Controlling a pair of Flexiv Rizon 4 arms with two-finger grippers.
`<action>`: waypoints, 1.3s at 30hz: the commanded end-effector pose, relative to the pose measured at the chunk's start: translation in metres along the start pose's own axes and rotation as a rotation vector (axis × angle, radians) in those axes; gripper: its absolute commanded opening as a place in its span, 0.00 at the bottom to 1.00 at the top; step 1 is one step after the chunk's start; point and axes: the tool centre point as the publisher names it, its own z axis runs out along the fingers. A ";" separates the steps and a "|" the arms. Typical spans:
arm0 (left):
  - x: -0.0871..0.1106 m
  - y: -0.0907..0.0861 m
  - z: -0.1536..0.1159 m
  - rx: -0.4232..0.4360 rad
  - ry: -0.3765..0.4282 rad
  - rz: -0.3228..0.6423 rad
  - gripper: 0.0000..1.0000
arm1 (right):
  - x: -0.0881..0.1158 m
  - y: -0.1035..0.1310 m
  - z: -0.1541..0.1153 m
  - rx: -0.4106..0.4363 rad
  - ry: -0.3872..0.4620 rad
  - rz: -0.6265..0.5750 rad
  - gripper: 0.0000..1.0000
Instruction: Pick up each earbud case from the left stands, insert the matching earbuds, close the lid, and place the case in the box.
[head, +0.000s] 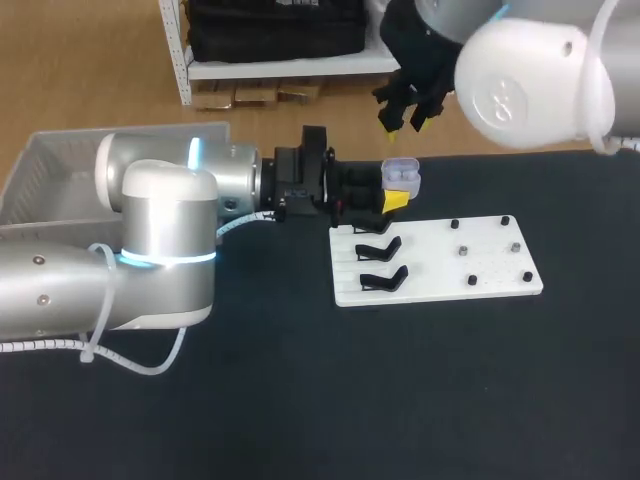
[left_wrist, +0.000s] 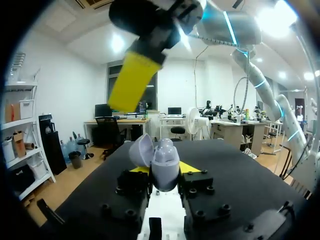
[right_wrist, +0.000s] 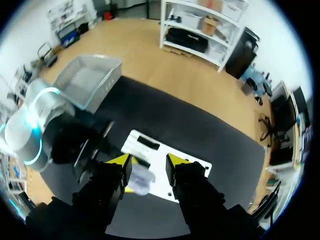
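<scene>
The pale lilac earbud case (head: 402, 175) is held just above the far left corner of the white stand board (head: 440, 282), its lid open and two earbuds seated inside. My left gripper (head: 393, 194) is shut on it from both sides. In the left wrist view the case (left_wrist: 165, 162) sits between the yellow tips with the lid (left_wrist: 141, 151) tipped back. My right gripper (head: 403, 119) hangs open above and just behind the case, holding nothing. In the right wrist view its tips (right_wrist: 148, 160) straddle empty air above the case (right_wrist: 139, 181).
Three black stands (head: 381, 262) sit on the board's left part and several small pegs (head: 488, 250) on its right part. A clear box (head: 50, 165) stands at the far left of the table, behind my left arm (head: 160, 230).
</scene>
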 end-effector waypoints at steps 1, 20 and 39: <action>0.001 -0.002 0.000 -0.008 -0.007 0.005 0.00 | -0.008 -0.013 0.020 -0.006 -0.003 0.033 0.44; 0.001 -0.002 0.000 -0.008 -0.007 0.005 0.00 | 0.032 -0.013 0.029 0.020 0.060 0.029 0.42; 0.001 -0.002 0.000 -0.008 -0.007 0.005 0.00 | 0.048 -0.047 0.013 -0.032 -0.113 0.250 0.49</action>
